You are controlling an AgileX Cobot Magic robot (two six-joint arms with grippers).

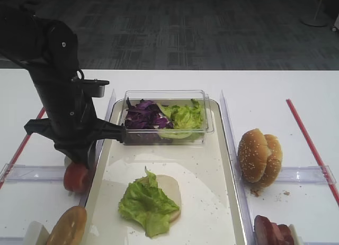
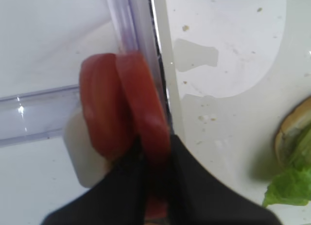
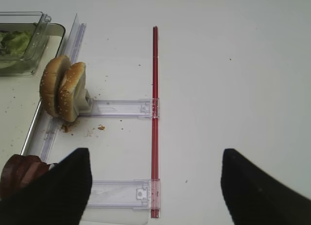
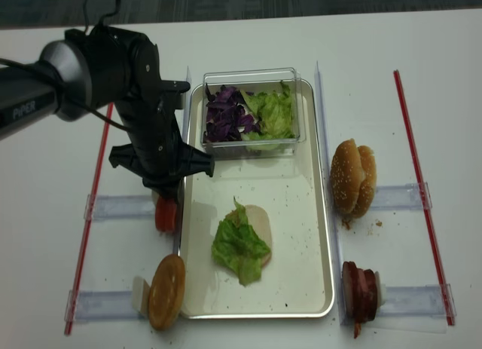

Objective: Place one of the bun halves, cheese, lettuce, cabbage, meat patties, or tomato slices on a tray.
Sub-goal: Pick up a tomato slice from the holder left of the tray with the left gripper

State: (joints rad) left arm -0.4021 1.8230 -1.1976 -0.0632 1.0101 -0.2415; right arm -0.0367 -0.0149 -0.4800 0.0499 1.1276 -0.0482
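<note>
Two tomato slices (image 2: 121, 103) stand on edge in a white holder just left of the tray (image 2: 228, 113). My left gripper (image 2: 155, 186) is shut on the slice nearer the tray rim, one black finger on each face. From above, the left gripper (image 4: 162, 198) reaches down onto the tomato slices (image 4: 166, 215). On the tray (image 1: 212, 202) a lettuce leaf (image 1: 145, 205) lies over a pale bun half (image 1: 174, 189). My right gripper (image 3: 155, 186) hangs open over bare table, holding nothing.
A clear box (image 1: 165, 97) at the tray's far end holds purple cabbage (image 1: 143, 117) and lettuce (image 1: 185, 118). Bun halves (image 1: 259, 157) stand right of the tray, dark maroon slabs (image 1: 273, 232) nearer. A golden disc (image 1: 68, 227) sits front left. Red strips (image 1: 310, 144) and clear rails line both sides.
</note>
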